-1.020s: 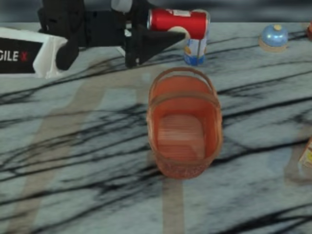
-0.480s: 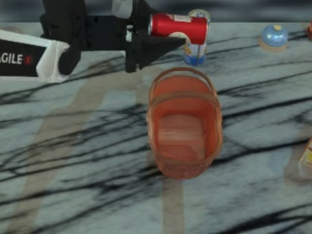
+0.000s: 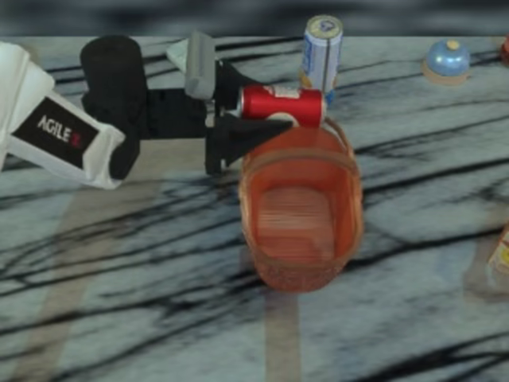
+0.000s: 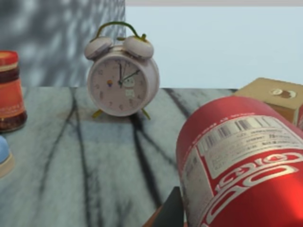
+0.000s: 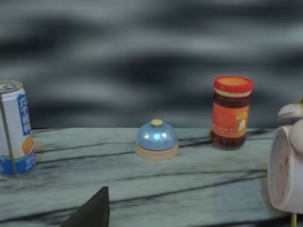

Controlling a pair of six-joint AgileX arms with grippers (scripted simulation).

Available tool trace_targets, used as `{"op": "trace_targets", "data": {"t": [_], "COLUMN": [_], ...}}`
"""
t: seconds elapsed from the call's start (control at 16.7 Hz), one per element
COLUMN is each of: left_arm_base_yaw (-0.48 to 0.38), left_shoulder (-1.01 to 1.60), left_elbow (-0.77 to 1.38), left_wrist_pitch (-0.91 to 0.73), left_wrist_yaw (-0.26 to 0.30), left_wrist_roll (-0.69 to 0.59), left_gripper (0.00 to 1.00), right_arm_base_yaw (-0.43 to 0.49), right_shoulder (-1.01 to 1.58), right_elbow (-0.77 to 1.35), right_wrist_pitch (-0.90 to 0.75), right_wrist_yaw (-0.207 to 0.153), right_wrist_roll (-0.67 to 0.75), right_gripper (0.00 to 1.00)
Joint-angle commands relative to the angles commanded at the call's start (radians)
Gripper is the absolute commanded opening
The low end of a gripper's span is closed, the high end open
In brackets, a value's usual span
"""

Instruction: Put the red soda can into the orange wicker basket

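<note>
Item: your left gripper (image 3: 266, 119), clamped on the red soda can (image 3: 280, 104), held sideways over the orange wicker basket (image 3: 348, 199) rim for release.

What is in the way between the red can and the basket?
Nothing visible blocks it. The left gripper holds the red soda can lying sideways above the far rim of the orange wicker basket. Only the basket's hoop handle arches across the opening, nearer than the can. The blue-and-white can stands behind.
</note>
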Motion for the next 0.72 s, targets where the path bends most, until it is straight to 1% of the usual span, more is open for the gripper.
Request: {"op": "trace_targets", "data": {"t": [0.24,0.72], "left_arm_base_yaw": [0.000,0.000], "left_shoulder": [0.002,0.002], "left_elbow": [-0.001,-0.001], "left_wrist_pitch": [0.003,0.003], "left_wrist_yaw": [0.000,0.000], "left_wrist_roll": [0.000,0.000], "left_gripper": [0.00,0.60], "right_arm_base_yaw": [0.000,0.000], "right_shoulder": [0.000,0.000], "right_elbow": [0.000,0.000], "right_wrist_pitch": [0.000,0.000], "right_wrist_yaw": [0.000,0.000], "right_wrist_roll": [0.000,0.000], "right_gripper": [1.00,1.00]}}
